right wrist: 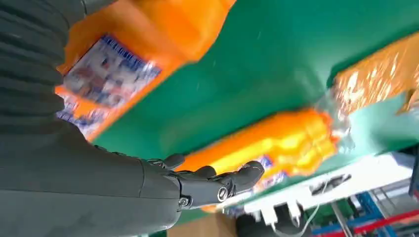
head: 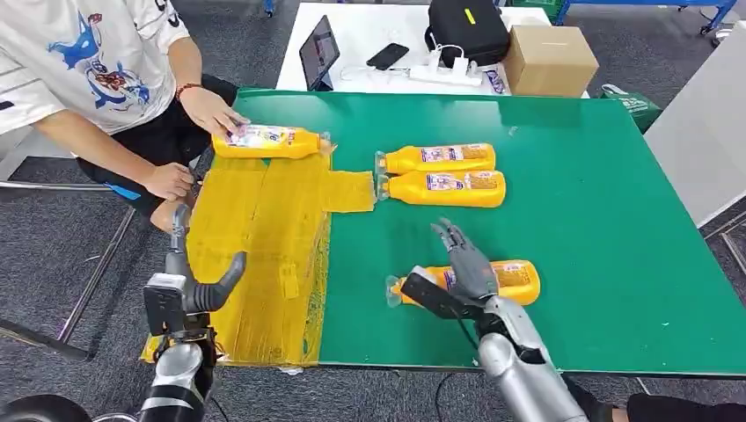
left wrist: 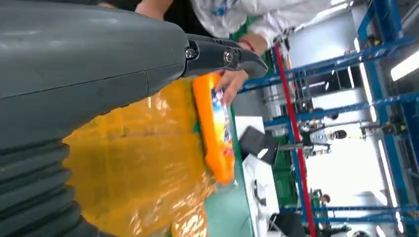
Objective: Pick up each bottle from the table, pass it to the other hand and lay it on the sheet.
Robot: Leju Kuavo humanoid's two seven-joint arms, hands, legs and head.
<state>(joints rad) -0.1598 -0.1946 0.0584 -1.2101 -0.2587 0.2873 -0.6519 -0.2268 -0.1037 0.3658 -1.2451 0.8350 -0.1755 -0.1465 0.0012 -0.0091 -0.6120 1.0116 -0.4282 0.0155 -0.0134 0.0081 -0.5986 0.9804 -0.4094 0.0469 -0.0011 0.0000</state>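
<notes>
Four orange bottles lie on the green table (head: 572, 220). One bottle (head: 264, 141) (left wrist: 215, 128) lies at the far end of the yellow sheet (head: 255, 255) (left wrist: 133, 158), under a person's hand (head: 211, 110) (left wrist: 232, 81). Two bottles (head: 444, 158) (head: 449, 187) (right wrist: 276, 143) lie side by side mid-table. The nearest bottle (head: 515, 280) (right wrist: 108, 64) lies by the front edge. My right hand (head: 462, 264) (right wrist: 212, 185) hovers over it with fingers spread, holding nothing. My left hand (head: 189, 281) (left wrist: 99, 64) is raised and empty at the sheet's near left edge.
A person sits at the table's far left corner, their other hand (head: 171, 180) by the sheet's edge. Behind stands a white table (head: 352, 35) with a tablet (head: 318, 53), a phone (head: 387, 55), a black bag (head: 466, 31) and a cardboard box (head: 550, 60).
</notes>
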